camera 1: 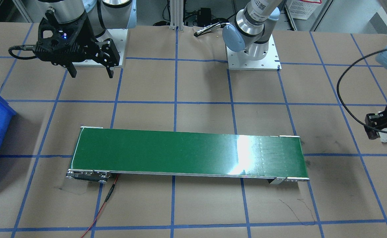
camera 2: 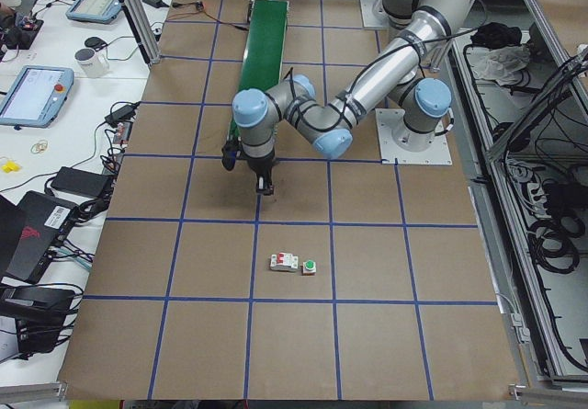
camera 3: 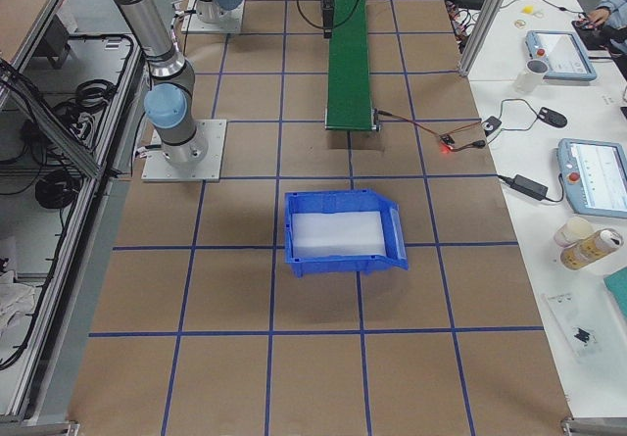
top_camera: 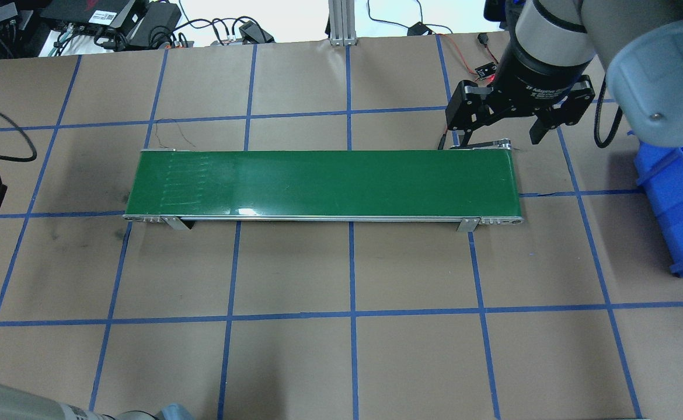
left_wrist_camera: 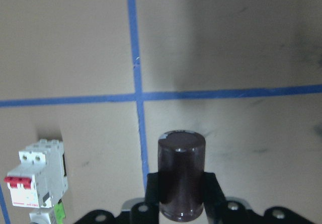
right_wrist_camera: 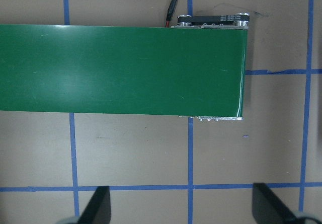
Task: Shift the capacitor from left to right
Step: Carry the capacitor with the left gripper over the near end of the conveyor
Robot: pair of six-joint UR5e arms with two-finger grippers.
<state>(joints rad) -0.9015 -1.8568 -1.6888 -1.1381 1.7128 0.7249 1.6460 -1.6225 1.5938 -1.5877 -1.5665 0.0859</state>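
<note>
Right now I am gripping the capacitor point(left_wrist_camera: 181, 173) in my left gripper point(camera 1: 374, 127), with the fingers closed on its sides. Its long axis is running across my fingers, flat end pointing to the top of the left wrist view. In the overhead view the green conveyor belt point(top_camera: 324, 184) is lying at 3 o'clock from that hand and running 9 to 3, so I am judging that the carry heads toward 3. My right gripper point(top_camera: 497, 140) is hanging over the belt's far end, fingers spread wide and holding nothing. The left wrist view is showing the capacitor best, with the white breaker point(left_wrist_camera: 37, 176) at its 9 o'clock. Overhead is catching just the gripper's edge.
</note>
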